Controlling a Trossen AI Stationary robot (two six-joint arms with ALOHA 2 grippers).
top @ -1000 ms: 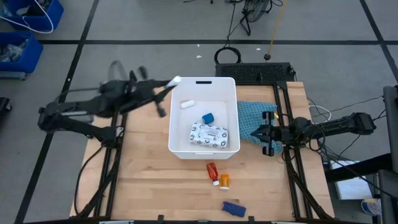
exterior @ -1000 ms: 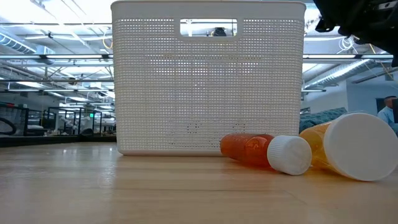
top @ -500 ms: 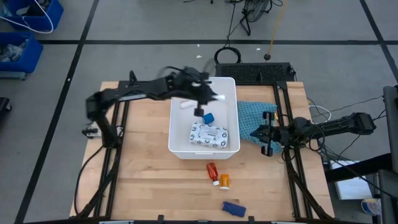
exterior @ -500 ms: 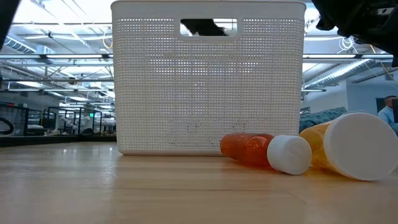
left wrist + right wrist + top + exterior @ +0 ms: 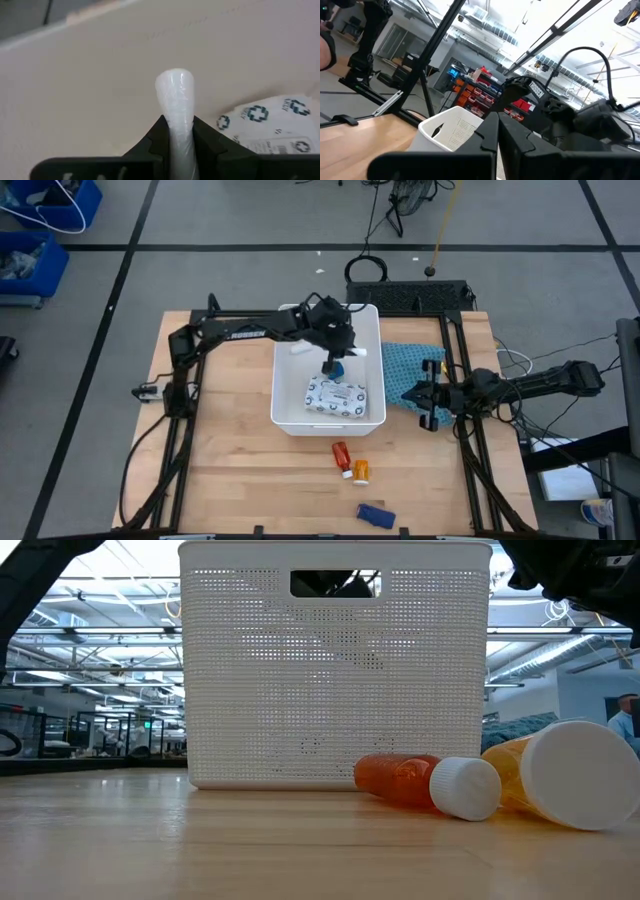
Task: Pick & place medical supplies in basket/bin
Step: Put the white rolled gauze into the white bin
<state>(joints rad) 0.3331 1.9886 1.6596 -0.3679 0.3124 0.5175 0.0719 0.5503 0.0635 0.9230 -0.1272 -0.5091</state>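
Left gripper: the left gripper (image 5: 338,350) hangs over the white bin (image 5: 285,395), its two dark fingers (image 5: 152,137) clamped on a white tube (image 5: 176,107) that sticks out past the fingertips.
White tube: in the left wrist view it stands between the fingers, its rounded end pointing at the bin's pale inner wall.
Beneath the fingers: a small blue cube (image 5: 335,368) lies just under the gripper; the flat white patterned packet (image 5: 338,395) rests on the bin floor just beyond it, and a second white tube (image 5: 301,348) lies on the floor to the other side of the fingers.
Right gripper: the right gripper (image 5: 428,398) waits at the table's right edge, fingers pressed together on nothing, over the teal cloth (image 5: 405,370).
Still on the table: a red bottle (image 5: 341,455) and an orange bottle (image 5: 360,471) lie side by side outside the bin, well apart from both sets of fingers; a dark blue flat piece (image 5: 374,515) lies nearer the table's front edge.
Low view: the two bottles (image 5: 405,780) lie in front of the bin's perforated wall (image 5: 260,680).
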